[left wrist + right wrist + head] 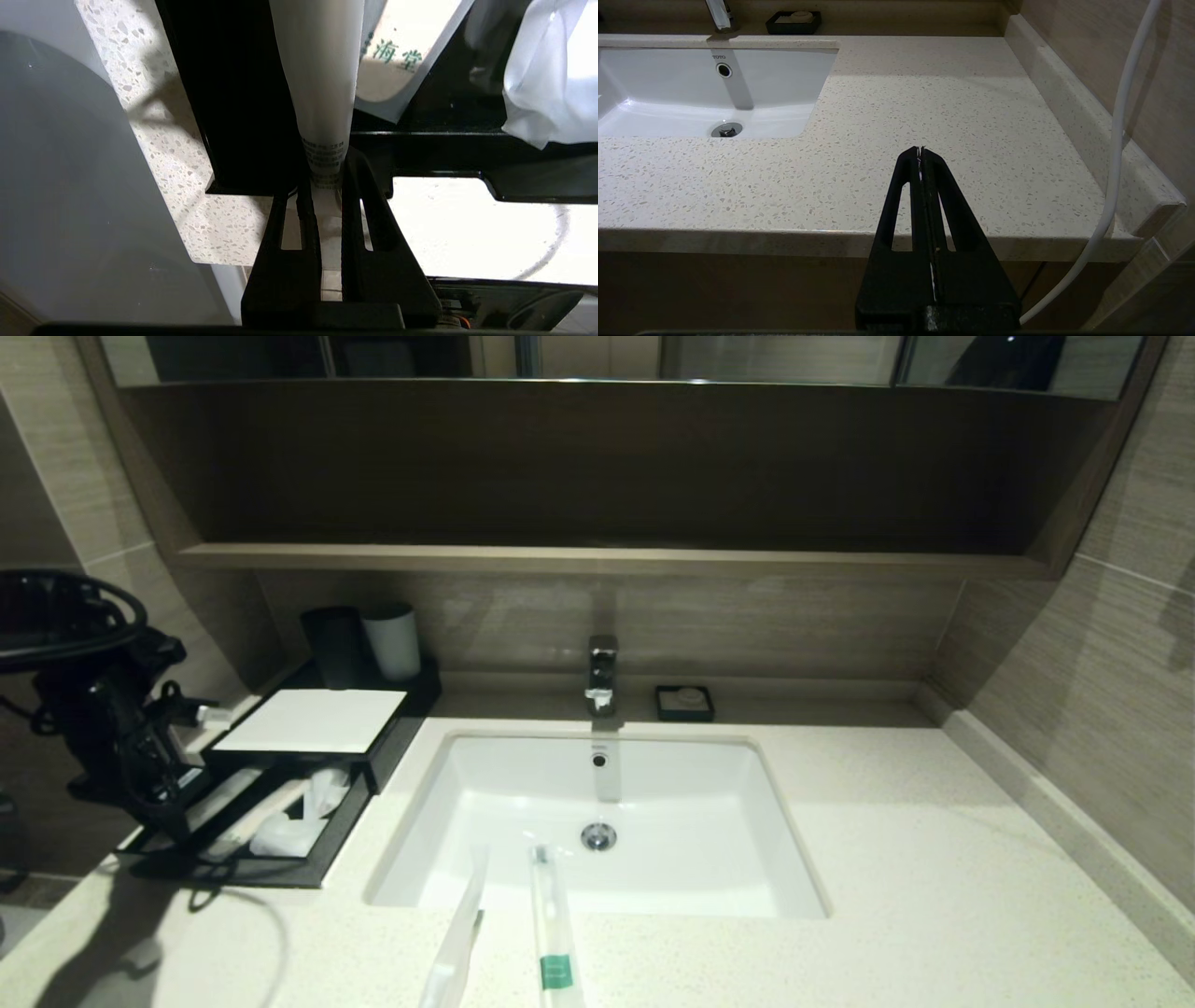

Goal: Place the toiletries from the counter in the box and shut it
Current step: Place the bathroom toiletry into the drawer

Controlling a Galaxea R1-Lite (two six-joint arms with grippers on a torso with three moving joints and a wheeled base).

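**Left gripper holds a wrapped stick over the open drawer**

At the left edge of the head view, the left gripper (pixel 191 775) hangs over the pulled-out drawer (pixel 233 868) of the black box (pixel 392 733) with its white top panel (pixel 313 721). In the left wrist view its fingers (pixel 355 205) are pinched narrow on the printed end of a slim toiletry stick in a translucent white wrapper (pixel 317 84) — the stick runs away from the jaws, over the drawer's black rim. Inside the drawer lie a flat packet with green characters (pixel 397 56) and a crumpled white plastic pouch (pixel 551 79).

At lower centre of the head view, two more wrapped sticks lie on the speckled cream counter (pixel 934 896), their far ends reaching over the front rim of the white sink (pixel 672 803). The plain stick (pixel 457 933) sits just left of the stick with the green label band (pixel 555 933) — close, but not touching.

Behind the box, at upper left, stand a black cup (pixel 331 644) and a white cup (pixel 392 639). The faucet (pixel 602 674) rises behind the sink, with a small black soap dish (pixel 684 703) just to its right.

The right gripper (pixel 920 151), seen in the right wrist view, is parked at the counter's front edge, right of the sink, its fingers pressed together on nothing.
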